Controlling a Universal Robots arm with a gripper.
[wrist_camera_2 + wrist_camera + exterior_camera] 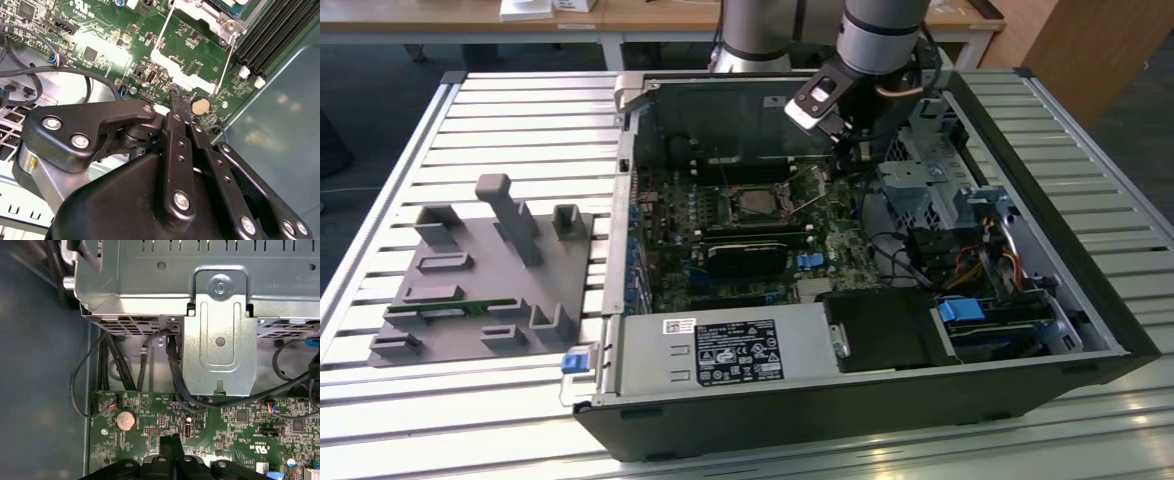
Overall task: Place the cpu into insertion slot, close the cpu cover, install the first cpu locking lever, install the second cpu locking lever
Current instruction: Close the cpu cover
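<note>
**Shut gripper low on the board, beside the socket**

Your gripper [174, 97] is clenched. In both wrist views the two fingers [168, 446] are pressed together with nothing visible between them, so treat it as a pushing tool here rather than a holding one.

In the exterior view it reaches down into the open case [1067, 300], just off the socket on the exterior view's right. In the second wrist view its tip sits close over the board [100, 30], next to the coin cell [201, 105] and near the free end of a thin wire lever [227, 60]. That lever sticks out from the socket, over the board. I cannot tell whether the tip touches it.

In the exterior view the cpu [750, 206] looks seated in the socket, showing as a dull square beside the cover [750, 191], which seems to be tilted open. That fits a narrow, closed tip working low beside the frame. You appear to be at the cover-closing step, not the placing.
</note>
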